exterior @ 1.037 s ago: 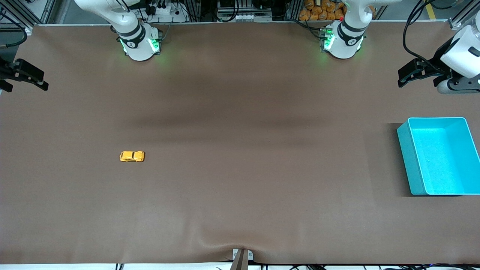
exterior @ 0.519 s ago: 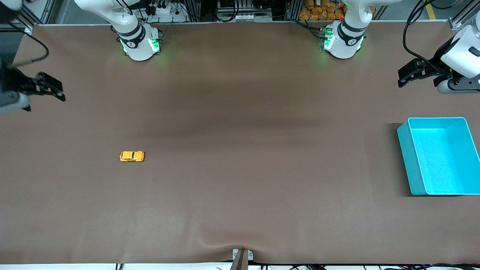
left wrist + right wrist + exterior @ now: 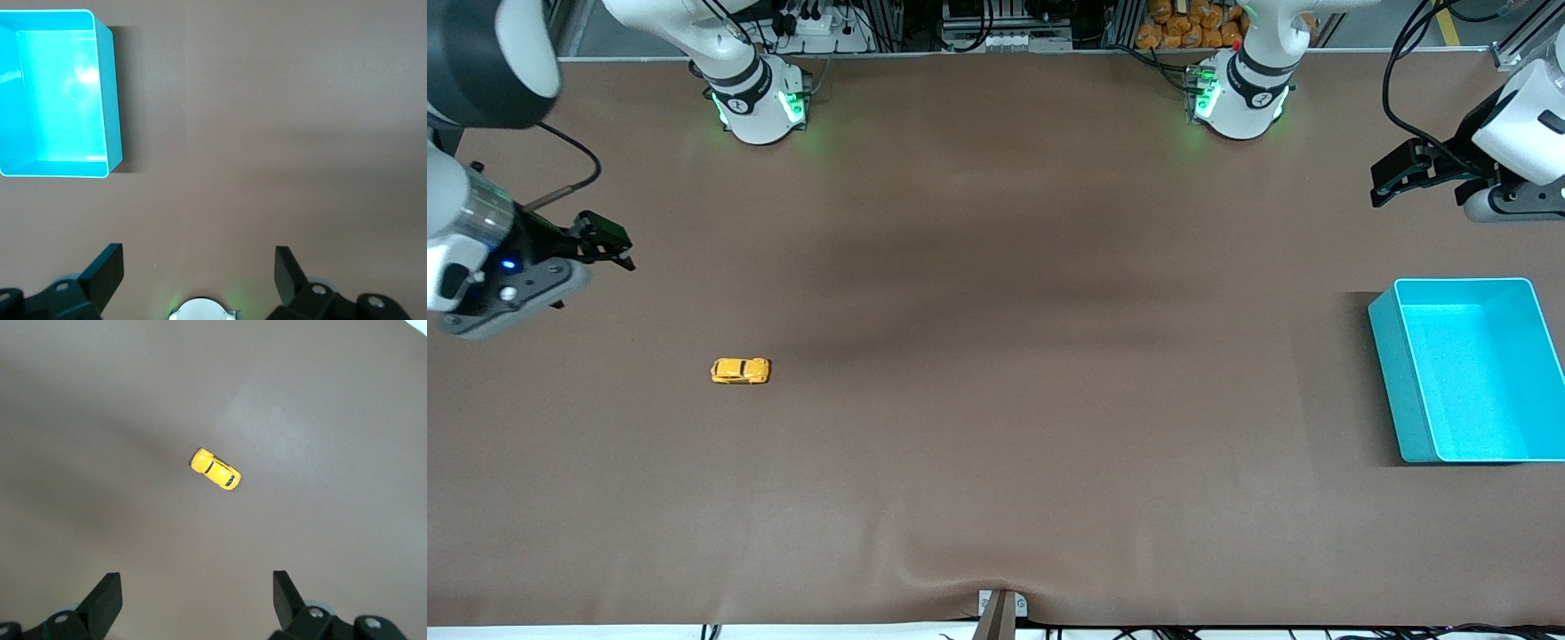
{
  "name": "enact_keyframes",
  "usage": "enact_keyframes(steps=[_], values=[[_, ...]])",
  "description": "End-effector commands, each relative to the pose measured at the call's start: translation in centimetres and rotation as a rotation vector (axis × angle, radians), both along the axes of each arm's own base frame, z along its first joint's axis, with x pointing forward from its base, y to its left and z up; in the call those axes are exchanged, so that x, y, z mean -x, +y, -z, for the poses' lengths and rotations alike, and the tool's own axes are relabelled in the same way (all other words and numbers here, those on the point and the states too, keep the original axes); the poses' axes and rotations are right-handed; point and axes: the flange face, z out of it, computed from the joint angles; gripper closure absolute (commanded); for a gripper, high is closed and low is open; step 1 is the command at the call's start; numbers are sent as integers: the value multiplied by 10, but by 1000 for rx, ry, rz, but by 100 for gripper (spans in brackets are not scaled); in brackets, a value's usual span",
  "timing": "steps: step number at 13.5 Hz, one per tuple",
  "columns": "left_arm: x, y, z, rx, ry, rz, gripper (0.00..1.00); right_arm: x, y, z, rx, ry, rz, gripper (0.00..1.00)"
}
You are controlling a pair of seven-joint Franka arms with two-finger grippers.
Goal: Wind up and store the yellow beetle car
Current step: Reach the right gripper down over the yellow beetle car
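The yellow beetle car (image 3: 740, 371) lies on the brown table toward the right arm's end; it also shows in the right wrist view (image 3: 215, 469). My right gripper (image 3: 607, 242) is open and empty, up in the air over the table at the right arm's end, apart from the car. The turquoise bin (image 3: 1467, 371) stands empty at the left arm's end and shows in the left wrist view (image 3: 110, 100). My left gripper (image 3: 1396, 176) is open and empty, waiting over the table near the bin. Its fingertips (image 3: 112, 265) show dark and wide apart.
The brown mat (image 3: 996, 356) covers the table, with a raised wrinkle at its front edge (image 3: 960, 578). The bases (image 3: 760, 102) of two other arms stand along the table's back edge. A bracket (image 3: 1000, 609) sits at the front edge.
My right arm has swung in from the table's end, and its gripper has moved over the table toward the car. The left arm, the car and the bin have not moved.
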Motion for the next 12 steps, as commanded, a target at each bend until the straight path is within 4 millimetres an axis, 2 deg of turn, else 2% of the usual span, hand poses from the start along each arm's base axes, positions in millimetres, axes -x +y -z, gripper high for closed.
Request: enact_keyframes(steps=[1,4,7,9,10,12], values=[[3,1,-6,16,-10,5,0,0,21,43,39,19,-214,0],[3,1,-6,17,-10,4,0,2,20,101,24,7,-395,0],[3,1,-6,16,-10,4,0,8,15,158,8,-10,-676,0],[3,1,-6,16,-10,5,0,15,5,192,8,-23,-706,0],[3,-1,-6,16,-10,8,0,12,2,210,12,-16,-715,0],[3,1,-6,16,-10,4,0,9,6,246,17,44,-746,0]])
